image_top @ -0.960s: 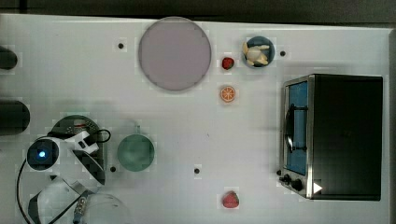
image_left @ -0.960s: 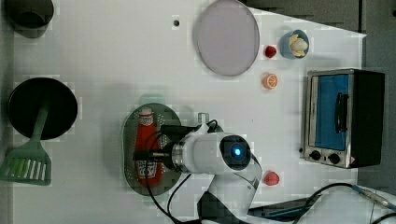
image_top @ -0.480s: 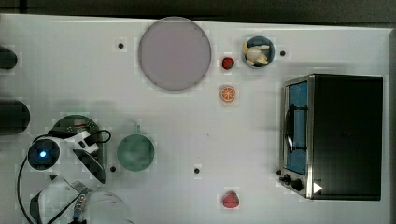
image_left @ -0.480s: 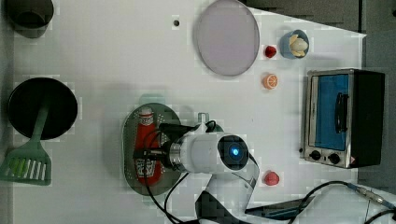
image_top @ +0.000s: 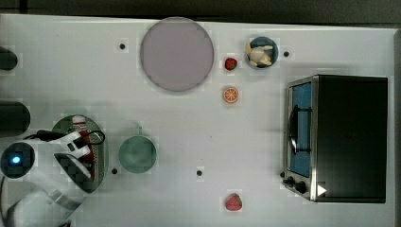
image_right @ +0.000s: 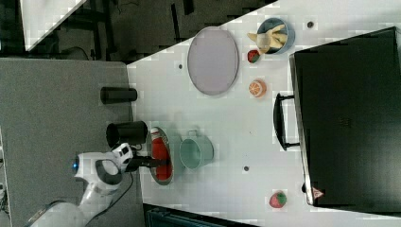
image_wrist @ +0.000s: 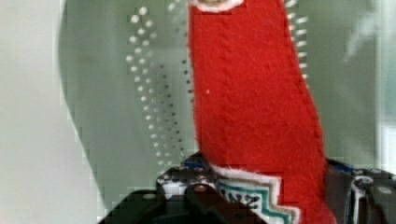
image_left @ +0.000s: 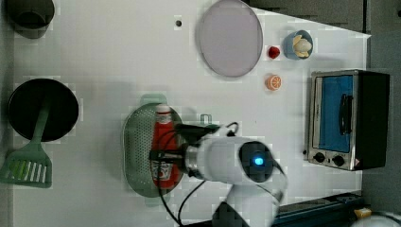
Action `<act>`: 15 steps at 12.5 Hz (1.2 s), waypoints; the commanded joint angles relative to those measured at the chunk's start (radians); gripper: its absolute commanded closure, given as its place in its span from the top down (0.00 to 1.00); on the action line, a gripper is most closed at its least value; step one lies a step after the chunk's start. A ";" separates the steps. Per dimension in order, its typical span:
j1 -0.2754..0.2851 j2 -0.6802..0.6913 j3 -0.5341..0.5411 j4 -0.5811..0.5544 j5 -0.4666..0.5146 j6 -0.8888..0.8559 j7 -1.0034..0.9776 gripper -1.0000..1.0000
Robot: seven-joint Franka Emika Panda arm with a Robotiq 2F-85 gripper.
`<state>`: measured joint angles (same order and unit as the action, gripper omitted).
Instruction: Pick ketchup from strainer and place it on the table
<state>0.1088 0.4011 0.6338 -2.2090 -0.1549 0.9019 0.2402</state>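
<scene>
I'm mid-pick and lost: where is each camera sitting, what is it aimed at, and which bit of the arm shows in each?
Top view: overhead, looking straight down on the table; arm at lower left over the strainer.
Left view: also high, looking down; arm reaching over the ketchup.
Right view: high and slanted, toaster oven large; arm at lower left.
Wrist view: close above the ketchup; gripper at the label end.
Shared: every view shows the ketchup held above the strainer.

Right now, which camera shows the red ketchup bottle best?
The left view: the red squeeze ketchup bottle with its white cap shows nearly whole, held by the gripper above the pale green perforated strainer. The top view's arm covers most of it; the right view shows it small; the wrist view shows its red body.
</scene>
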 commanded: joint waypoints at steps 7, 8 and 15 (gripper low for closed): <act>-0.151 -0.332 -0.107 0.098 0.160 -0.321 -0.331 0.63; -0.172 -0.339 -0.149 0.098 0.160 -0.323 -0.383 0.63; -0.248 -0.338 -0.473 0.038 0.159 -0.312 -0.678 0.63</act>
<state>-0.1150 0.0812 0.1648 -2.1543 -0.0052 0.6001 -0.3174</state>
